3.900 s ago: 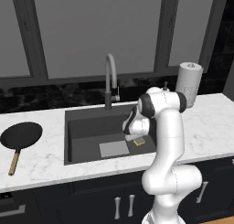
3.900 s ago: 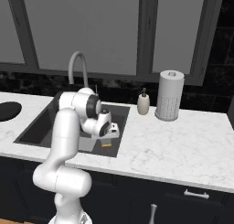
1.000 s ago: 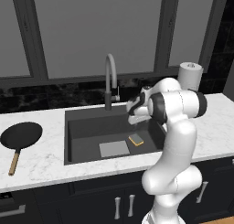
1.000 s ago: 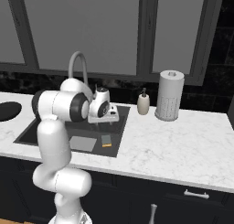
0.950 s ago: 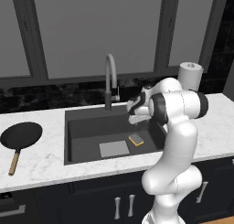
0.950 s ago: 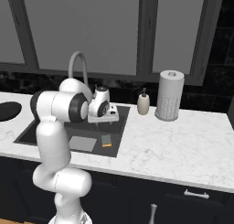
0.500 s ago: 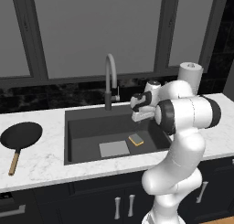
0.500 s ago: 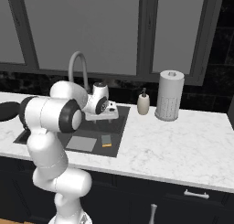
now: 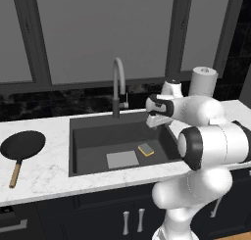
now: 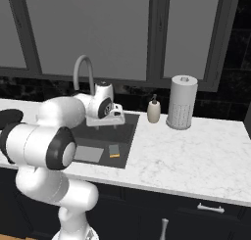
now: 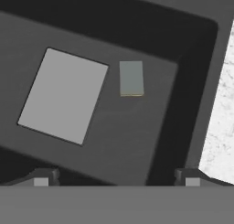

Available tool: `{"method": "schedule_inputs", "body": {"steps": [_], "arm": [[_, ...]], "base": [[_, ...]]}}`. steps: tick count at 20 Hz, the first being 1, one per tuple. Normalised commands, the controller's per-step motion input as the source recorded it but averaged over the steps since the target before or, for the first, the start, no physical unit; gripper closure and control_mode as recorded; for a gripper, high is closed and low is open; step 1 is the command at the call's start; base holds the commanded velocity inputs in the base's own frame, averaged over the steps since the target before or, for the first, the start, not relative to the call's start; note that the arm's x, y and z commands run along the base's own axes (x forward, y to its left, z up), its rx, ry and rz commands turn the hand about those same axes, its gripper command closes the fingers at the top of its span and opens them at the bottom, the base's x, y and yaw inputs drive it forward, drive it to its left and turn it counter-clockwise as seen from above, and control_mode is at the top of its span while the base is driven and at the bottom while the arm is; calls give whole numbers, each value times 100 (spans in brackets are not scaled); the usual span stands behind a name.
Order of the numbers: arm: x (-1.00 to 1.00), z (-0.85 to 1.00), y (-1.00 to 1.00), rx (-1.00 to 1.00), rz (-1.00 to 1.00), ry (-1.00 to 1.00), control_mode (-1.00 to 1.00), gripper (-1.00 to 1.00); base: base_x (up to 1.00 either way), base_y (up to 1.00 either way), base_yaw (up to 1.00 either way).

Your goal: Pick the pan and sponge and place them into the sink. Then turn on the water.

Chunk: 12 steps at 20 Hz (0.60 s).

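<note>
Just flat yellow, grey-faced sponge [image 11: 131,78]

White arm bent at elbow, forearm reaching forward, wrist turned down; pincer [image 9: 154,121] wide open, nothing between its fingers.

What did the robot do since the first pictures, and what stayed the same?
The tool rose out of the sink, leaving the sponge lying on the bottom beside the drain plate. It now hangs open above the basin's right side. The pan stayed on the counter left of the sink, and the faucet was not touched.
</note>
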Motion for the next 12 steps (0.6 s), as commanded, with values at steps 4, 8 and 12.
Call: {"method": "schedule_inputs", "body": {"steps": [4,8,12], "arm": [[-82,53,0,0,0,-1,-100,-100],[-86,16,6,3,0,-6,-100,-100],[-83,21,40,2,4,-6,-100,-100]], "base": [[0,0,0],[0,0,0],[0,0,0]]}}
